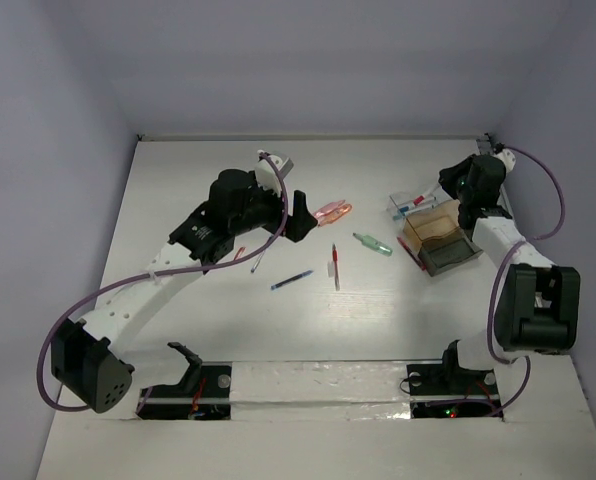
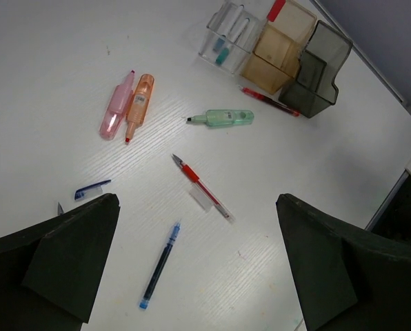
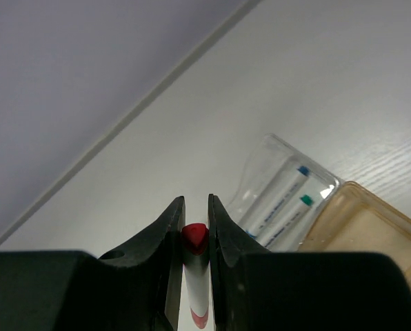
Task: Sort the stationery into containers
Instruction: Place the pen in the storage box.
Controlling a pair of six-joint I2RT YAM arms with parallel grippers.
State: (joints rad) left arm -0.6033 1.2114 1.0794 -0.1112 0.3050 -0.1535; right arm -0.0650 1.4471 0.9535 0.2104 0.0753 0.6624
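Note:
The containers stand at the right: a clear box with two white markers inside, an orange-tan box and a grey box. On the table lie a pink highlighter, an orange highlighter, a green marker, a red pen, a blue pen and a small blue piece. Another red pen lies against the boxes. My left gripper hangs open above the pens, holding nothing. Above the clear box, my right gripper is shut on a red-capped white marker.
The table's right edge runs close beside the grey box. The back wall rises just behind the containers. Both arm bases sit at the near edge, and the left arm stretches across the left half of the table.

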